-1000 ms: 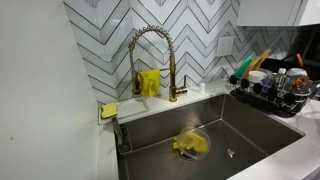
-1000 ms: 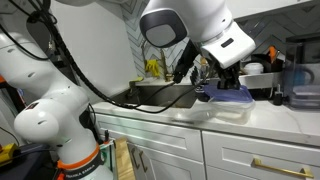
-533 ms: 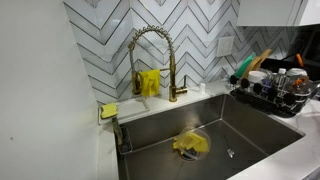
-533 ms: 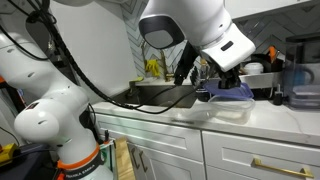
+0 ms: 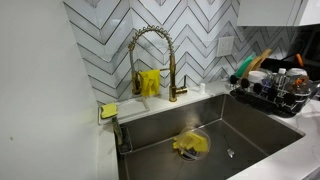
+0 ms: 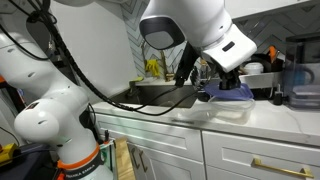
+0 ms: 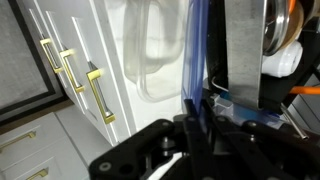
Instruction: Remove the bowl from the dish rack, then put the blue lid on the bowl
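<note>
Barely shifted since a second ago, the blue lid is held clamped edge-on by the gripper, just above the bowl, which is set near the counter front edge.

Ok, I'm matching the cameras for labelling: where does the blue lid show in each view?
In an exterior view, the one with the gold faucet: the blue lid is not in it.
In an exterior view: blue lid right of centre, under the arm's end, above the counter.
Wrist view: blue lid edge-on, a vertical strip right of centre.
Shared landmark: the sink, in both exterior views.
</note>
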`<action>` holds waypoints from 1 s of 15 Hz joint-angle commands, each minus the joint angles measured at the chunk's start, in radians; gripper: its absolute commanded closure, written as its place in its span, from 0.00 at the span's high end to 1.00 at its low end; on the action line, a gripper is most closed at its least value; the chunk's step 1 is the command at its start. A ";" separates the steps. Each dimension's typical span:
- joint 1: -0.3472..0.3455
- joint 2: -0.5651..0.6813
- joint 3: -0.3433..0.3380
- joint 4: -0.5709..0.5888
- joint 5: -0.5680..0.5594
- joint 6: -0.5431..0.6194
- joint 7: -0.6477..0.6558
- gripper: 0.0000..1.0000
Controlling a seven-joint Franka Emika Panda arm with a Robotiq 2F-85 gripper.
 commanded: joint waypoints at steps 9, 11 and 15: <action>0.022 0.049 -0.050 -0.023 0.341 -0.025 -0.360 0.02; 0.019 0.073 -0.046 -0.016 0.391 -0.041 -0.413 0.02; 0.002 0.117 -0.038 -0.011 0.433 -0.071 -0.477 0.02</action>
